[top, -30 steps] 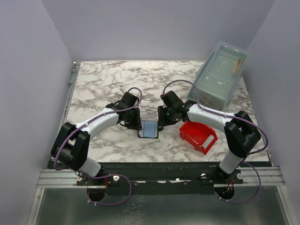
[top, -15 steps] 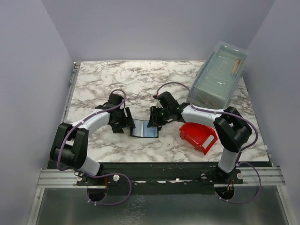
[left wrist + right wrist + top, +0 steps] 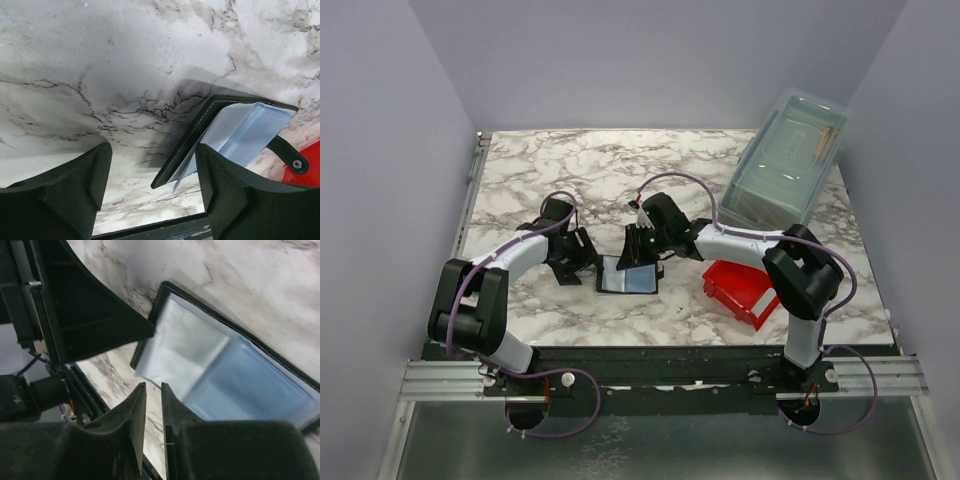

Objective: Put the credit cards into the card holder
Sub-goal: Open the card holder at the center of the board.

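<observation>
The card holder [image 3: 627,278] lies open on the marble table between my two grippers, black outside with pale blue-grey sleeves inside. In the left wrist view the holder [image 3: 235,131] has its near cover lifted, and its lower corner sits between my left gripper's [image 3: 151,162] wide-open fingers. My left gripper [image 3: 586,257] is at the holder's left edge. My right gripper [image 3: 638,257] hovers over the holder's far edge; in the right wrist view its fingers [image 3: 152,389] are nearly together with nothing between them, above the open sleeves [image 3: 225,372]. No orange-gold credit cards are in view.
A red plastic bin [image 3: 744,287] stands just right of the holder, partly under the right arm; its edge shows in the left wrist view [image 3: 306,167]. A clear lidded box [image 3: 788,160] sits at the back right. The table's front edge is close below the holder.
Both grippers have moved left. The holder has stayed in place and now lies more open, showing more of its pale inner sleeves.
</observation>
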`<move>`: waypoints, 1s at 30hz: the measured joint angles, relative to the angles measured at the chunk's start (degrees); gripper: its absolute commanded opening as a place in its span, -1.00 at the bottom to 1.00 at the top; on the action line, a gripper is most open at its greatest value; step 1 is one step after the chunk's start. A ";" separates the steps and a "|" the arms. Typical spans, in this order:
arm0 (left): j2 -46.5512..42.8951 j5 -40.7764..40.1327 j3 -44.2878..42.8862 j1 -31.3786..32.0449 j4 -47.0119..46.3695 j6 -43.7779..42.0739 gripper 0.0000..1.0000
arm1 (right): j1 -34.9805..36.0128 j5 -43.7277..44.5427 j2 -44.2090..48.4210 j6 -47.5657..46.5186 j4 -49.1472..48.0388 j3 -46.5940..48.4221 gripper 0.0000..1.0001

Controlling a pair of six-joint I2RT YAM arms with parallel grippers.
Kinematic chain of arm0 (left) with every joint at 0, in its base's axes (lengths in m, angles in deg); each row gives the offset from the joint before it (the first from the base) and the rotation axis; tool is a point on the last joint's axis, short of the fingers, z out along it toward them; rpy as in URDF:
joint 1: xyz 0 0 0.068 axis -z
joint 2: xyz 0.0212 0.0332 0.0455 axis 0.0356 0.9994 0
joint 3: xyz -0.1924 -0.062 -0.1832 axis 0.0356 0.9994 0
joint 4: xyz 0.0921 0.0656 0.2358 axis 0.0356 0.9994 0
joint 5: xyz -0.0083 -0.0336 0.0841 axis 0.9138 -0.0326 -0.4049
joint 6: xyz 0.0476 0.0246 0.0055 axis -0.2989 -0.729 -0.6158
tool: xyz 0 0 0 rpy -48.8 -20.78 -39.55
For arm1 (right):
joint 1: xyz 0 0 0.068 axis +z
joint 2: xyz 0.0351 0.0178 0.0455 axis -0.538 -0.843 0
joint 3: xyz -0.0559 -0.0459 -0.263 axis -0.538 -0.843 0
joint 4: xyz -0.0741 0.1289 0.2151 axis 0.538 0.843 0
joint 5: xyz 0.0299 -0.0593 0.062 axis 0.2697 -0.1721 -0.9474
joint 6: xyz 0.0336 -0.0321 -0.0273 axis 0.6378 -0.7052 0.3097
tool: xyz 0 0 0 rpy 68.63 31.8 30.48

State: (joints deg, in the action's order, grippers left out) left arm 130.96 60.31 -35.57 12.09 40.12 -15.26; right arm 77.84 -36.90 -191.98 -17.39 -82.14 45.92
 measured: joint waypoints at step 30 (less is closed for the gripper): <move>3.89 13.73 0.83 1.42 -5.27 -2.14 -0.65 | 0.74 1.46 1.51 8.04 -5.42 -7.56 -0.74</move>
State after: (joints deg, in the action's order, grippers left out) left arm 134.85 74.03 -34.74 13.51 34.85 -17.40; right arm 78.59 -35.44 -190.47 -9.34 -87.56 38.36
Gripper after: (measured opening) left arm 0.177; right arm 0.133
